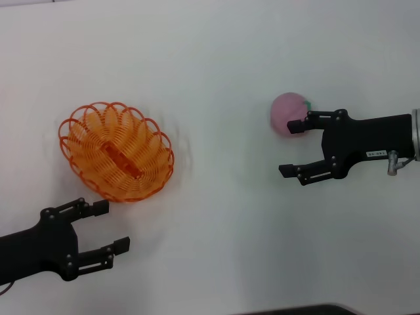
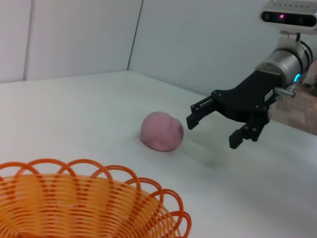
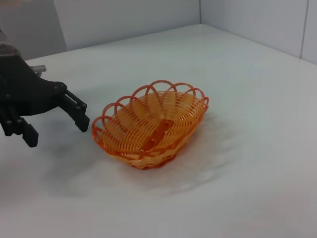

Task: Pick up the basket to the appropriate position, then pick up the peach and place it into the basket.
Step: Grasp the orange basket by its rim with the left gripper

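Basket (image 1: 117, 151): orange wire, resting empty on white table (image 1: 216, 59), left side; left gripper (image 1: 105, 228) spread open just beside its near rim, holding nothing. Peach (image 1: 287, 113): pink, well apart to the right, right gripper (image 1: 293, 147) open alongside, one finger overlapping it from above. Best centred over fruit before closing, squeezed gently against rolling.

"What is around me here?"

"I see a big white table (image 1: 216, 65) that fills my head view. It is smooth and plain."

"And behind it?"

"In my wrist views I see pale grey walls (image 2: 79, 34) made of flat panels (thin dark lines run between them). They stand right at the table's far edge. The light is soft and even. A dark strip (image 1: 308, 310) shows at the near edge."
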Motion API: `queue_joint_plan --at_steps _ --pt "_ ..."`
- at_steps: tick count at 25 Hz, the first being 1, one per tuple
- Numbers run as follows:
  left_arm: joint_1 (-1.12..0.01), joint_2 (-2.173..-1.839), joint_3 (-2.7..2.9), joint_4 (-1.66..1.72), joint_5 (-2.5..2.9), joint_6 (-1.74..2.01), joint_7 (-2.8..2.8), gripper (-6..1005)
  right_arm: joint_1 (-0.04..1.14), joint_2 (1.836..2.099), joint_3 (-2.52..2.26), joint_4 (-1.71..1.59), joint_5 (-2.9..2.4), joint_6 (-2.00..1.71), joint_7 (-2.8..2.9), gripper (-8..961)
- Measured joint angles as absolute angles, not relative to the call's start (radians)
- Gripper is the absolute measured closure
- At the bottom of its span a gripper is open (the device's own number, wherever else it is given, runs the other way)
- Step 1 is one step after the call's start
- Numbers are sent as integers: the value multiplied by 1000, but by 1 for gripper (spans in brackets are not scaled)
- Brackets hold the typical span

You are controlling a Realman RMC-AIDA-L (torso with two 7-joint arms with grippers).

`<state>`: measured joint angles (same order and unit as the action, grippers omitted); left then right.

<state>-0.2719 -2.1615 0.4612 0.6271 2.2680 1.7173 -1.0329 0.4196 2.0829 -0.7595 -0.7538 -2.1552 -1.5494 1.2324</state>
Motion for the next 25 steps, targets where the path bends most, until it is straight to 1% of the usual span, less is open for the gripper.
queue_joint_plan --at_steps 11,16,25 --pt "-268 -2161 444 629 2267 1718 -1036 189 420 2083 -773 -754 -2155 -1549 1230 11" --pt "-275 -2158 367 629 2267 1739 -1152 190 422 2085 -773 -755 -2155 -1549 1230 13" --pt "-313 -2120 239 628 2267 1723 -1600 190 424 2085 -774 -754 -2155 -1548 1233 16"
